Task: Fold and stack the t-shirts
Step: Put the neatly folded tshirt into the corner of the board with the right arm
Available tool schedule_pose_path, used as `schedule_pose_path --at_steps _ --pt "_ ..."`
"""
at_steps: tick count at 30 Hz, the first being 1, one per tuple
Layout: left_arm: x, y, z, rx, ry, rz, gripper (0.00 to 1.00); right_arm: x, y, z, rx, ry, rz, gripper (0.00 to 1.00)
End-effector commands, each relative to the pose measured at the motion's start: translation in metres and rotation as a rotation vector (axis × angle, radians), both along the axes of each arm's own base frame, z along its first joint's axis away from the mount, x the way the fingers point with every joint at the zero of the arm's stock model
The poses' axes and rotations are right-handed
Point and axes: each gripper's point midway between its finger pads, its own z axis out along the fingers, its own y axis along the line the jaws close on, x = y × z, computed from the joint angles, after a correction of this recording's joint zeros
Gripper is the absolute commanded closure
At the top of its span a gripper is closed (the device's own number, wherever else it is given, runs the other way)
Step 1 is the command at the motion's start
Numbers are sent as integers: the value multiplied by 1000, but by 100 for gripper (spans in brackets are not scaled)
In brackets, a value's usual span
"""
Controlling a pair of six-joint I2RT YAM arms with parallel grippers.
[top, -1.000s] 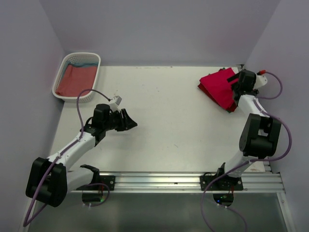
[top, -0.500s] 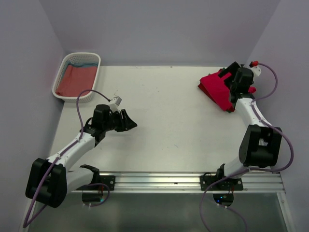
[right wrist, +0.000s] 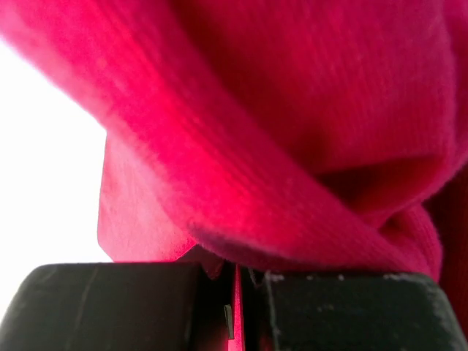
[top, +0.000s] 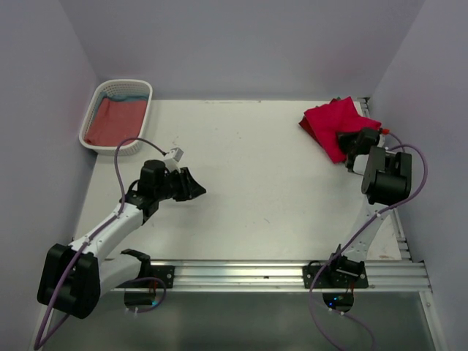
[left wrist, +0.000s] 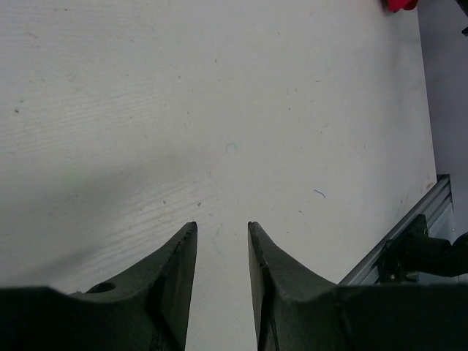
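Observation:
A folded crimson t-shirt (top: 329,121) lies on a small red pile at the back right of the table. My right gripper (top: 345,140) sits at the pile's near edge. In the right wrist view the jaws of that gripper (right wrist: 238,267) are shut, with a thin strip of the crimson cloth (right wrist: 292,110) pinched between them and a fold bulging over the tips. My left gripper (top: 196,187) hovers low over the bare table left of centre. Its jaws (left wrist: 221,225) stand narrowly apart with nothing between them. A corner of the red pile (left wrist: 401,4) shows far off.
A white slatted basket (top: 124,82) stands at the back left, holding a dusty-red t-shirt (top: 113,121) and a blue one (top: 128,95). Purple walls close in the table on three sides. A metal rail (top: 292,274) runs along the near edge.
My right gripper was open over the red pile; it has dropped to the pile's near edge and shut on the cloth, the arm's elbow swinging forward. My left gripper's jaws have narrowed slightly.

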Motion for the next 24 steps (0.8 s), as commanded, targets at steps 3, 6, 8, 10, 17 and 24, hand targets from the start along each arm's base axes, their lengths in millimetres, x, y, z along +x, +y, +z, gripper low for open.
schedule_pose_path --at_steps 3,6,8,10,17,24 --pt "3 0 4 -3 -19 -7 65 26 7 -2 -38 52 69 100" --pt "4 -3 1 -15 -7 -15 66 33 -1 13 -74 51 49 100" --pt "5 -4 0 -16 0 -18 68 36 -11 20 -100 65 -1 100" --pt "5 -4 0 -13 0 -22 68 40 -15 22 -113 63 -25 100" --pt "11 -4 11 -5 -37 -27 68 67 -25 61 -184 -140 -52 100" --pt "12 -2 48 -32 -163 -15 64 0 11 180 -282 -523 30 85"
